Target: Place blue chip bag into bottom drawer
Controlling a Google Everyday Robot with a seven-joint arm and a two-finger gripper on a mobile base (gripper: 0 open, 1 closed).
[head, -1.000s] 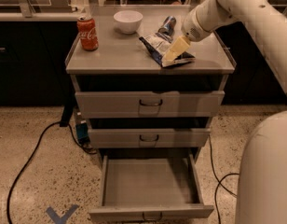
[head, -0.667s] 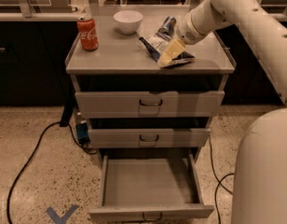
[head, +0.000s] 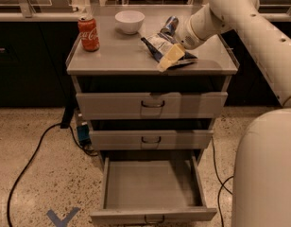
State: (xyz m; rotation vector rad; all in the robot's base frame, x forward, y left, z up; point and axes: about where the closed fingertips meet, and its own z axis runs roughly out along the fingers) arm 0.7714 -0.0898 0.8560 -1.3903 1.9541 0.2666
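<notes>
The surface [head: 117, 56] carries a cola can [head: 89, 33], white bowl [head: 129, 21], drink can [head: 170, 24] and blue chip bag [head: 157, 44], the gripper [head: 171, 57] at its near edge.

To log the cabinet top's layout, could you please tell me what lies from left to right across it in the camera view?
red cola can → white bowl → blue chip bag, with the gripper at the bag's near edge.

The blue chip bag [head: 157, 46] lies flat and crumpled on the desk [head: 112, 58], right of its middle and near its front edge. The gripper [head: 170, 58] rests on the bag's front end. The desk's bottom drawer [head: 150, 186], a shallow grey tray, stands pulled out.
</notes>
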